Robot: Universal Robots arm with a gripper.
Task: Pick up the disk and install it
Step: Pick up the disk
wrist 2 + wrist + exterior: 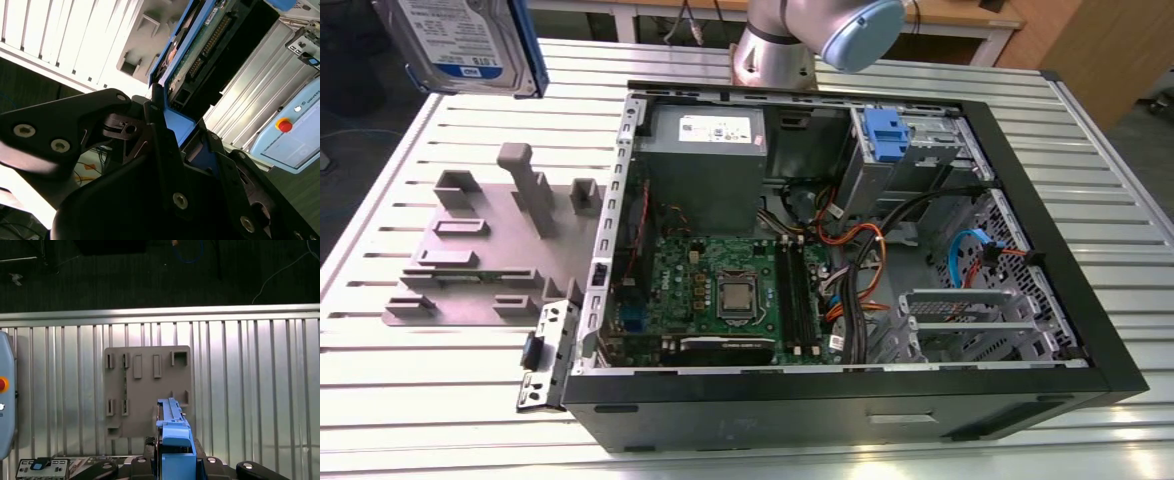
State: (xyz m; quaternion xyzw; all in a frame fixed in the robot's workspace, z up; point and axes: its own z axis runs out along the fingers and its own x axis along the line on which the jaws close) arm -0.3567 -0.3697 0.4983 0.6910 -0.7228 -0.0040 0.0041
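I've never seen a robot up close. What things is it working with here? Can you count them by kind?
Disk: 1, held up in the gripper.
Open computer case: 1.
Grey slotted plate: 1.
Slatted metal table: 1.
Total: 4.

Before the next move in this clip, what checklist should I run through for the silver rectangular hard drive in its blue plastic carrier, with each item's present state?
1. Grip: ok. The gripper is shut on the blue carrier frame of the silver rectangular hard drive.
2. Clear of the grey slotted fixture plate: ok. The drive hangs above it, apart.
3. Black computer case open: ok. Its inside is exposed.
4. Drive installed: not ok. It is outside the case, toward the exterior view's left.
5. Grey metal drive bay free of cables: cannot tell.
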